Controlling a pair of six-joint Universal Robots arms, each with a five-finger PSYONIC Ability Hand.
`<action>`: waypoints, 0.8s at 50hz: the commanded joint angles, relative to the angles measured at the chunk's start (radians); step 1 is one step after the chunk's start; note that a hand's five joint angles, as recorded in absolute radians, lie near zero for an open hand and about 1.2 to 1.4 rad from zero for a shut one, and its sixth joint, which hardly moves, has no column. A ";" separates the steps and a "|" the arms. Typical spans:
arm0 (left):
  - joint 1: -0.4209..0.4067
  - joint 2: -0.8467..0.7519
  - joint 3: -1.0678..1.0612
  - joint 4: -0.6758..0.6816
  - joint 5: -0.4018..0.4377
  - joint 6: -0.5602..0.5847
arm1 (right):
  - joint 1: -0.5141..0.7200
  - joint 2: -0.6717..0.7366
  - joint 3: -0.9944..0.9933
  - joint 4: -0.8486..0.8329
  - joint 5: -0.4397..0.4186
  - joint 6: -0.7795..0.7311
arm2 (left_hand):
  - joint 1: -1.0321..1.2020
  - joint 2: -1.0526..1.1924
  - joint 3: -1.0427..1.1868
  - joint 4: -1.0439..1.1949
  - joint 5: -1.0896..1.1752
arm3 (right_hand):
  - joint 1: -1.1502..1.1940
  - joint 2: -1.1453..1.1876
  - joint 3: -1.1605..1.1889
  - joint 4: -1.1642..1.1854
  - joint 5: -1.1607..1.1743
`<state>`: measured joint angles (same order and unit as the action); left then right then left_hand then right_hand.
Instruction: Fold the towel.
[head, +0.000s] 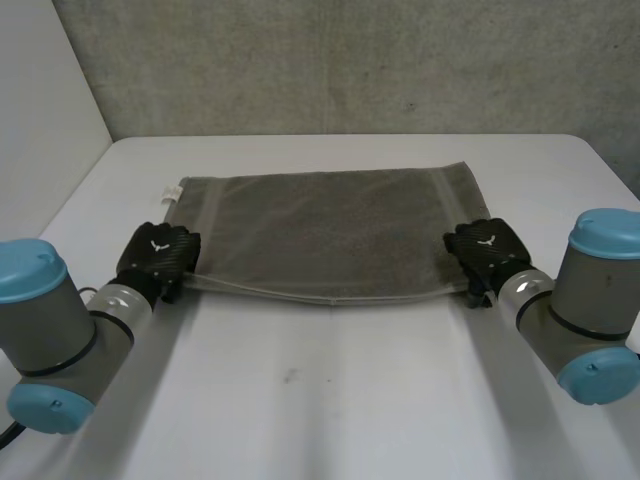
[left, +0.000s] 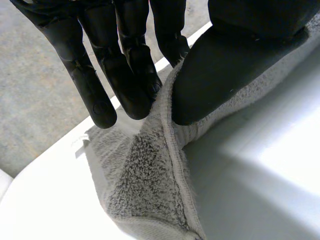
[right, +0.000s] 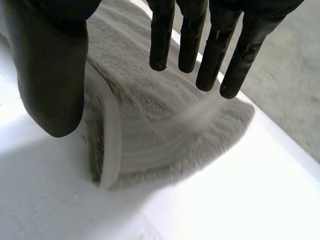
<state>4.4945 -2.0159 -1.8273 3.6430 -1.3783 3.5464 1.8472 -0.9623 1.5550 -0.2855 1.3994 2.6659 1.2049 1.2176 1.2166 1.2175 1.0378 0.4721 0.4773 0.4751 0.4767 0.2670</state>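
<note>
On the counter (head: 320, 400) the towel (head: 330, 232) lies spread flat, no fold made yet. At its near corners, the left robot hand (head: 158, 256) pinches the edge; the right robot hand (head: 487, 249) stands apart over it.

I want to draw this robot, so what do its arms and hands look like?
The left arm and right arm are fat grey tubes with round light-blue caps and a shiny silver wrist. The left hand and right hand are black, each with a small white mark on its back. Their fingers are long, smooth and round-tipped, with a wider thumb.
</note>
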 joint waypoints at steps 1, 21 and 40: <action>0.028 0.025 -0.023 0.005 -0.002 -0.011 | -0.029 -0.013 0.019 0.000 0.039 0.135 | 0.191 0.179 0.180 0.179 0.184 | -0.058 -0.064 -0.061 -0.063 -0.028; 0.037 0.043 -0.032 0.011 -0.007 -0.030 | -0.117 -0.016 0.025 0.002 0.033 0.397 | 0.191 0.179 0.180 0.179 0.184 | 0.185 0.180 0.182 0.181 0.216; 0.035 0.051 -0.033 0.009 -0.004 -0.090 | -0.105 0.013 0.023 0.006 0.032 0.477 | 0.191 0.179 0.180 0.179 0.184 | 0.285 0.280 0.282 0.281 0.316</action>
<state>4.5275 -1.9649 -1.8618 3.6523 -1.3821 3.4539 1.7429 -0.9504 1.5784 -0.2799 1.4306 3.1244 1.2049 1.2176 1.2166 1.2176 1.0378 0.6747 0.6619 0.6753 0.6720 0.5081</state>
